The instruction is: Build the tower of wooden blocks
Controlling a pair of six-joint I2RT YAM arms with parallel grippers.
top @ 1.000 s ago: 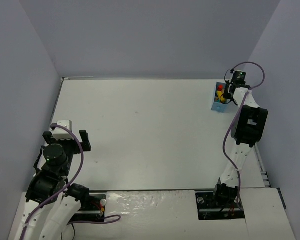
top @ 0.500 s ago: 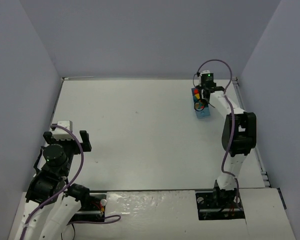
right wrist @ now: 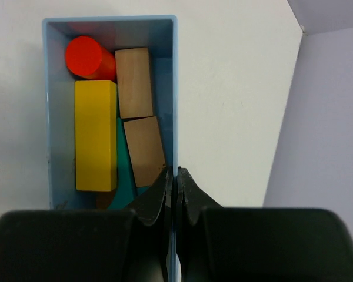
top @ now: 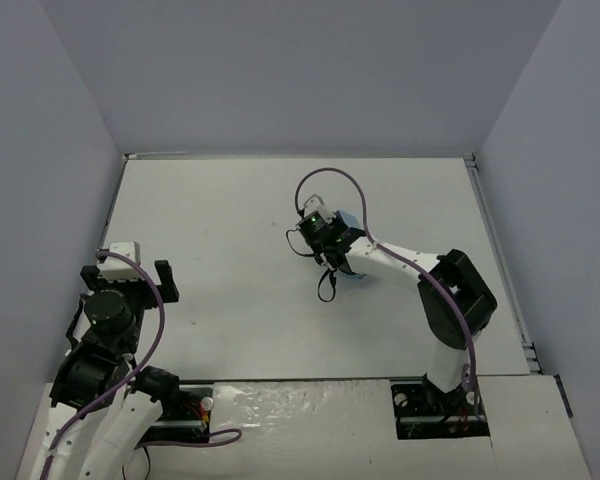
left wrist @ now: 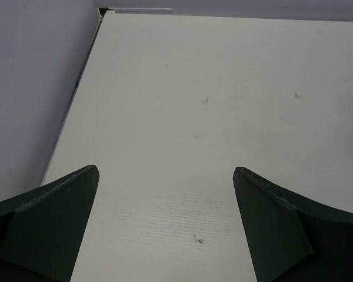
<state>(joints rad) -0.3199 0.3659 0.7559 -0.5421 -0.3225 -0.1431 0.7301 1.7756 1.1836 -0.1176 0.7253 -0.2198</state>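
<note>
We judge the step in hand to be bringing the light-blue bin (right wrist: 47, 117) towards the middle of the worktop (top: 220, 220), where the blocks can be unpacked; no tower stands yet. Its pieces all lie loose inside the bin: a red cylinder (right wrist: 88, 57) at the far end, a long yellow block (right wrist: 96, 135) along one side, two tan blocks (right wrist: 134, 82) end to end beside it, and a teal piece (right wrist: 125, 191) partly buried beneath them.

To do this well, we would keep the bin level so that nothing slides or tips out. We would also avoid twisting about the thin wall, and set the bin flat before letting go. Whether its floor rests on the worktop or hangs just clear of it, we cannot tell.

The right pincer (right wrist: 177, 179) is squeezed together on the bin's long side wall near the near end, one finger inside and one outside. It touches the wall only, not the blocks. The left pincer (left wrist: 166, 176) stands spread wide over bare worktop, holding nothing, well apart from the bin.
</note>
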